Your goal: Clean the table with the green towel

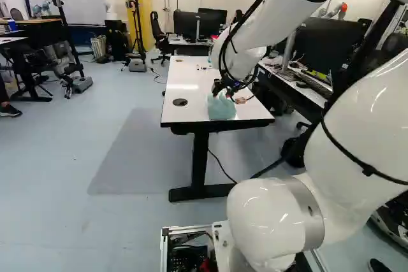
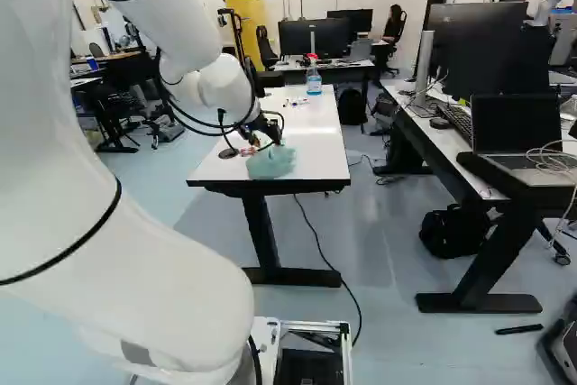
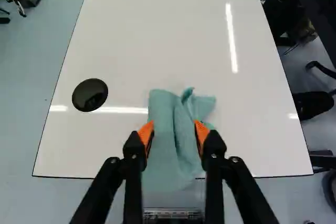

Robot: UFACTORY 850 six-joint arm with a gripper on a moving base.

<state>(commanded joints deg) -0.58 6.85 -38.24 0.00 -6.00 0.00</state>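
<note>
While the arm (image 2: 171,24) reached out over the white table (image 2: 315,144), the gripper (image 2: 270,142) had the green towel (image 3: 170,135) pinched between its two fingers, one orange pad (image 3: 146,131) pressing the cloth from either side. The fingers stood some way apart, with the bunched folds filling the space between them. Most of the towel lay between the pads and just ahead of them, and a loose flap spread out past one fingertip. Its lower part came back between the fingers and, in the wrist view, overlapped the table's near edge. Both base views showed the cloth heaped at the near end of the tabletop, directly below the gripper.

As for containers, a spray bottle (image 2: 314,78) stood upright toward the table's far end, well apart from the towel, with a red top and blue showing through its body. Near it lay a few small items (image 2: 296,101), too small to make out. At the foot of the left base view, an open metal frame (image 1: 164,246) beside the arm's lowest joint held dark parts with a bit of red among them. A round black disc (image 3: 90,95) sat in the tabletop, apart from the towel.
</note>
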